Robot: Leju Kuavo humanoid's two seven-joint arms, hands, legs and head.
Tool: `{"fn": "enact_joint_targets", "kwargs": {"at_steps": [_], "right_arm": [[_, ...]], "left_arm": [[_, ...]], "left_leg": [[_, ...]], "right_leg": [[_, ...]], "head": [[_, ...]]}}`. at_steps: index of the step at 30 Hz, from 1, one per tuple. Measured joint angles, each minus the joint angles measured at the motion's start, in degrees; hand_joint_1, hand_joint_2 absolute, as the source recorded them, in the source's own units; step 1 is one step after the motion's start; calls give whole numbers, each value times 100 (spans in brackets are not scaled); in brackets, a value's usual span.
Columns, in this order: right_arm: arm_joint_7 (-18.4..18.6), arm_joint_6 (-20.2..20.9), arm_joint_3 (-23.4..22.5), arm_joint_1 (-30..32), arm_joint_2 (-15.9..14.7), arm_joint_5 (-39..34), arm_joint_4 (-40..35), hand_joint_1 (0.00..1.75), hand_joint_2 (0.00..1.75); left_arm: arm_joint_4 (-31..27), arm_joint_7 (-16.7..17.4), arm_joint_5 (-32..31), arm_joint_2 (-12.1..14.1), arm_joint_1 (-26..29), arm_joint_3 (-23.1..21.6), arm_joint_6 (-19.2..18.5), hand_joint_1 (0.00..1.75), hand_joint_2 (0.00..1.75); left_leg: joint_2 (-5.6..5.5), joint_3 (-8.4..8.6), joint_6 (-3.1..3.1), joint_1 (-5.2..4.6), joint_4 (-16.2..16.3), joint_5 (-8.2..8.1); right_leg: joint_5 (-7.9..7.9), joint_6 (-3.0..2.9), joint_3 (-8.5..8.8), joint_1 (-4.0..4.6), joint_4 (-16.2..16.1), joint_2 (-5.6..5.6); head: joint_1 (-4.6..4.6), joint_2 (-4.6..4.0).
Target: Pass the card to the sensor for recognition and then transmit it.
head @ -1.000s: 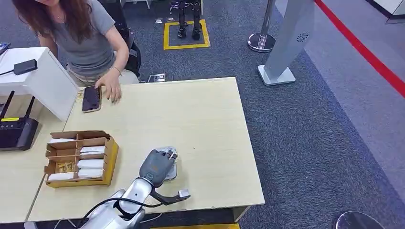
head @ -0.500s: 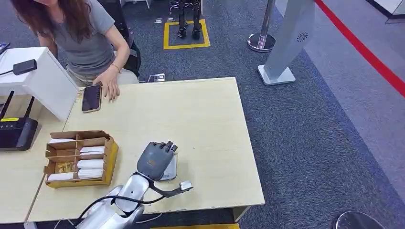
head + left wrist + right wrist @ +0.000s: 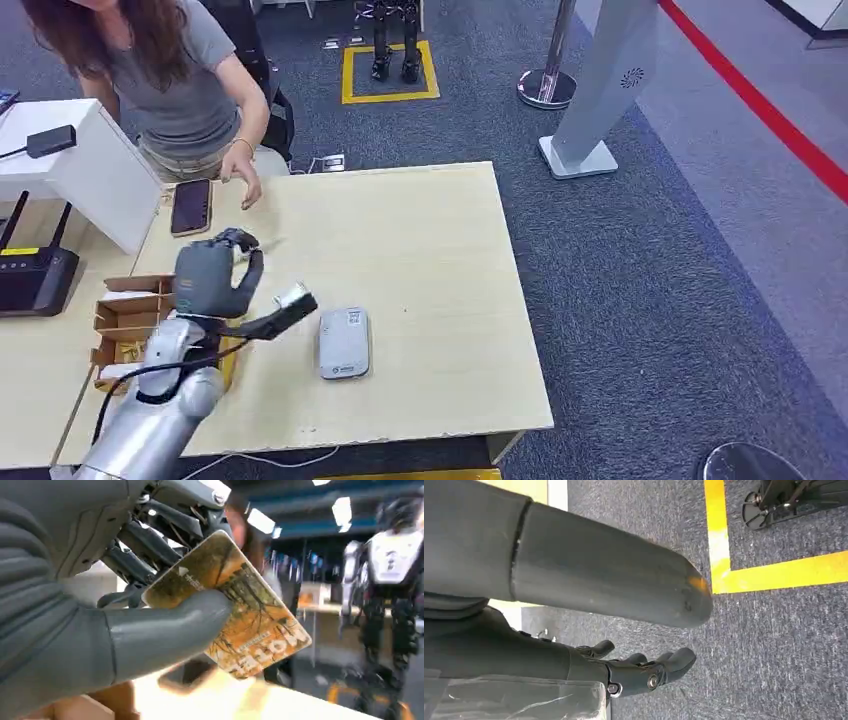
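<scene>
My left hand (image 3: 208, 274) is raised above the table's left part, over the cardboard box. In the left wrist view this hand (image 3: 95, 615) pinches a card (image 3: 250, 625) between the thumb and the fingers; the card is orange and brown with white lettering. The sensor (image 3: 344, 342), a flat grey reader, lies on the table to the right of the hand, apart from it. A person's hand (image 3: 243, 178) hovers over the far table edge beyond my left hand. My right hand (image 3: 589, 580) hangs above the carpet, its fingers (image 3: 649, 672) apart and holding nothing.
A cardboard box (image 3: 131, 318) with compartments of white cards sits at the table's left. A phone (image 3: 191, 206) lies at the far left corner. A white box (image 3: 95, 165) and a black router (image 3: 35, 280) stand on the adjoining table. A person (image 3: 170, 75) sits behind.
My left hand lifted off the sensor and swung left and away, toward the person, uncovering the sensor. The person's hand rose from beside the phone.
</scene>
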Motion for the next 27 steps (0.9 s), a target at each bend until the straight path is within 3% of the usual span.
{"fn": "enact_joint_targets", "kwargs": {"at_steps": [5, 8, 12, 27], "right_arm": [[-2, -2, 20, -3, 0, 7, 0, 0, 0], [9, -4, 22, 15, -2, 9, 0, 0, 0], [13, -4, 26, -6, 0, 13, 0, 0, 0], [37, 0, 70, -12, 0, 39, 2, 0, 0]], "left_arm": [[31, -762, 3116, 186, -35, 1137, -1169, 175, 175], [218, -954, 4011, 337, -184, 1780, -1461, 175, 175], [493, -1021, 4267, 472, -346, 2213, -1560, 175, 175], [1097, -1059, 4429, 689, -704, 2548, -1514, 175, 175]], "left_leg": [[23, -2, 0, 0, -2, 0], [17, -3, 0, -1, -2, 0], [11, -5, -1, -1, -2, 0], [11, -5, 0, -1, -1, 0]], "right_leg": [[1, -1, -3, 1, 3, 24], [2, -1, -6, 1, 3, 19], [1, -1, -6, 1, 3, 13], [1, -1, -6, 0, 3, 14]], "head": [[0, 0], [2, 0], [2, 0], [2, 0]]}}
